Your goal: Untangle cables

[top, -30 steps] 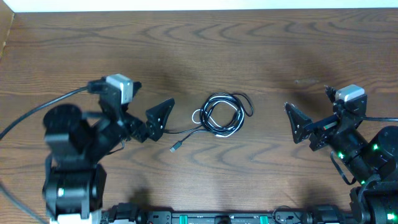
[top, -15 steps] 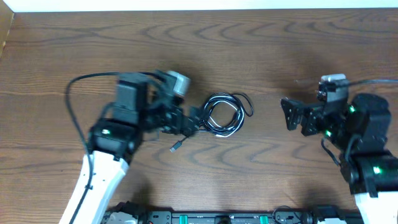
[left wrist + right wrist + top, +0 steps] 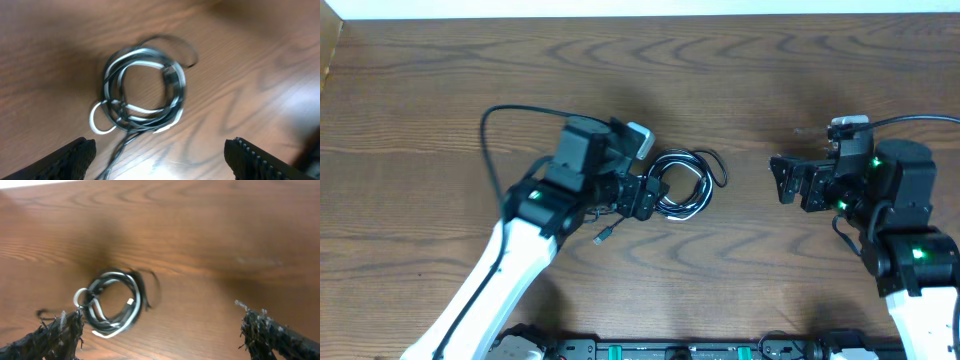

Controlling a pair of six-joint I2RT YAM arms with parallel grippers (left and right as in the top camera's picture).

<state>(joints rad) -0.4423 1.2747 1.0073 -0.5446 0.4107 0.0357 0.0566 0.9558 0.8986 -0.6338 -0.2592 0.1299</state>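
The left gripper [image 3: 642, 196] hangs at the left edge of the cables [image 3: 682, 186], its jaws spread wide and holding nothing. The cables, black with one white strand, lie in a tangled coil at the middle of the wooden table [image 3: 770, 80], with a loose plug end [image 3: 603, 237] trailing off to the left. Well apart to the right, the right gripper [image 3: 788, 183] faces the coil, jaws likewise wide and empty.
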